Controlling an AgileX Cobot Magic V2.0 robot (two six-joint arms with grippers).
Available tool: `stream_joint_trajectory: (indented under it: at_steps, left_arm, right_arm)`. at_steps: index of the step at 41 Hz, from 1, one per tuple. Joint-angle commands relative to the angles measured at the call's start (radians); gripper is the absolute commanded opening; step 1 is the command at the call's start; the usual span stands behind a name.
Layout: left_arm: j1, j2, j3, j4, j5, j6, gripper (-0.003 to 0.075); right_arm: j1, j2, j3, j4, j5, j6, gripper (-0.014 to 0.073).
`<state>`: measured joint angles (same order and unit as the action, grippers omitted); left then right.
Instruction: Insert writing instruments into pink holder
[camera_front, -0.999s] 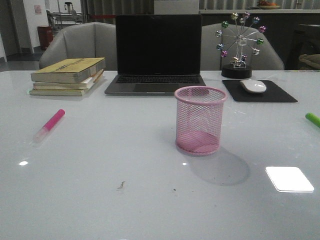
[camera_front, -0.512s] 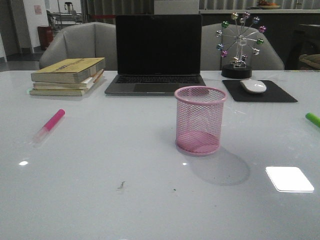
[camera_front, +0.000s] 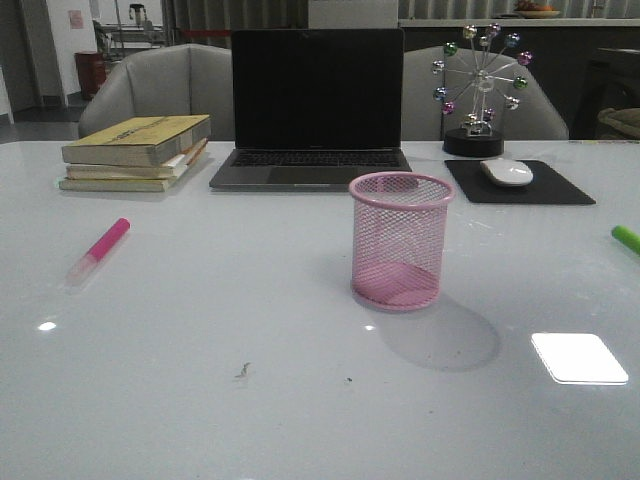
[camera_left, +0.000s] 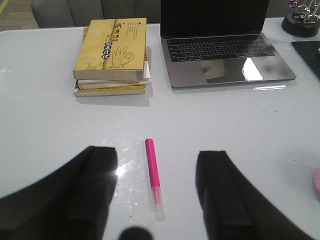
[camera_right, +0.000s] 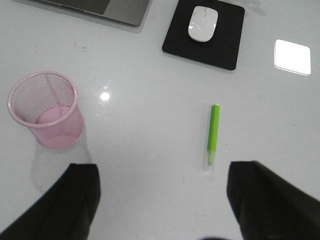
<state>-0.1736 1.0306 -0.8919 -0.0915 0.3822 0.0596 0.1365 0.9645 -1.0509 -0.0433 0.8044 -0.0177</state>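
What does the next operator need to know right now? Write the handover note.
Left gripper: open, empty, above the pink marker, which lies flat on the table on the robot's left, in front of the books.
Right gripper: open, empty, above the green marker, which lies flat on the robot's right, nearer the robot than the mouse pad.
Holder: upright mid-table, in front of the laptop, empty.
Done: nothing; neither marker is picked up.
Left: grasp each marker and drop it into the holder.
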Motion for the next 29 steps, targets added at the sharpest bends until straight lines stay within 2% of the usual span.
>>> stream_joint_trajectory:
  at_steps: [1,8,12,29]
  left_arm:
    - [-0.008,-0.012,-0.038,-0.019,-0.071,-0.01,0.047]
    - [-0.008,-0.01,-0.038,-0.059,-0.009,-0.01,0.047]
    - [-0.008,0.023,-0.066,-0.059,0.075,-0.01,0.047]
    - [-0.008,0.397,-0.3,-0.059,0.214,-0.012,0.0468]
  right_arm:
    - [-0.019,-0.007,-0.036,-0.02,-0.062,0.031,0.0625]
    - [-0.08,0.037,-0.04,-0.02,-0.006,0.038,0.0625]
    - [-0.117,0.086,-0.043,-0.02,0.03,0.038,0.0625]
    - [-0.141,0.268,-0.092,-0.019,0.048,0.058,0.0625]
